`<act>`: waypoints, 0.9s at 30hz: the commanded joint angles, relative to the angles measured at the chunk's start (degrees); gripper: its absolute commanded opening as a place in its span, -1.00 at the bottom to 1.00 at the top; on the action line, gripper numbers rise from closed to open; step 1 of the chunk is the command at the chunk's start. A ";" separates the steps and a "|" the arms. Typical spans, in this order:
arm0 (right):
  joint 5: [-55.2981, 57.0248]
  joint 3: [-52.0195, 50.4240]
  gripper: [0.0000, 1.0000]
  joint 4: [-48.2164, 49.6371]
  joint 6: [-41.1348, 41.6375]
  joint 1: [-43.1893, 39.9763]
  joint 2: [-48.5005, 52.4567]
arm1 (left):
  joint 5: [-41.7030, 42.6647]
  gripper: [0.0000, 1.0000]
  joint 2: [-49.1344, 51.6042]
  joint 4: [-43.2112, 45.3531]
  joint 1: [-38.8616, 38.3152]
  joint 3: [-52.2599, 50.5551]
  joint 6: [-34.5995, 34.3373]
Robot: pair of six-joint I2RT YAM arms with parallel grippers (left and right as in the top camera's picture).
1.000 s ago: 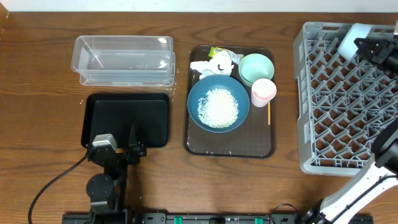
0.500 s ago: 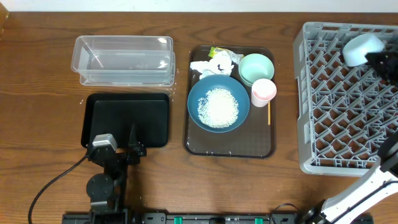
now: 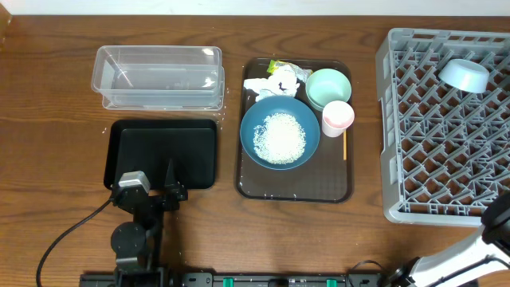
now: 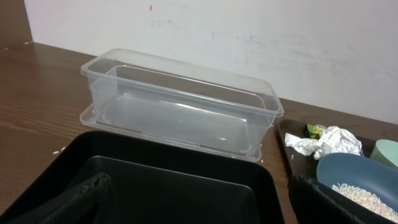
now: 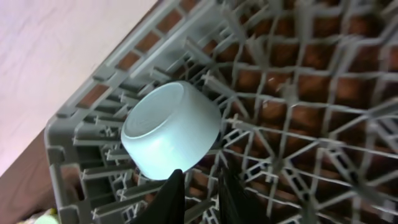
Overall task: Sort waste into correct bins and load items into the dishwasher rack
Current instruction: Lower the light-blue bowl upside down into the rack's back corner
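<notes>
**Overturned light-blue bowl (image 5: 171,137) lying in grey rack (image 5: 62,174)**

Right gripper (image 5: 198,190) is hanging empty with jaws slightly parted. Just beyond, the light-blue bowl is resting tilted, base facing upper left. Left gripper (image 4: 205,202) is gaping over the black tray (image 4: 186,180) on the wooden table (image 3: 48,119).

Left tool (image 4: 206,203) jaws wide apart; right tool (image 5: 199,194) jaws narrowly parted, empty.

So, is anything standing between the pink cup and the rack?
Nothing visible does. The cup sits by the right rim of the brown tray, and only that rim and bare table lie between it and the rack.
</notes>
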 commanded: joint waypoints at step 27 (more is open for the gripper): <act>34.38 0.15 -0.98 18.08 -0.35 18.47 12.37 | 0.83 0.84 0.11 -2.03 0.13 -0.90 1.01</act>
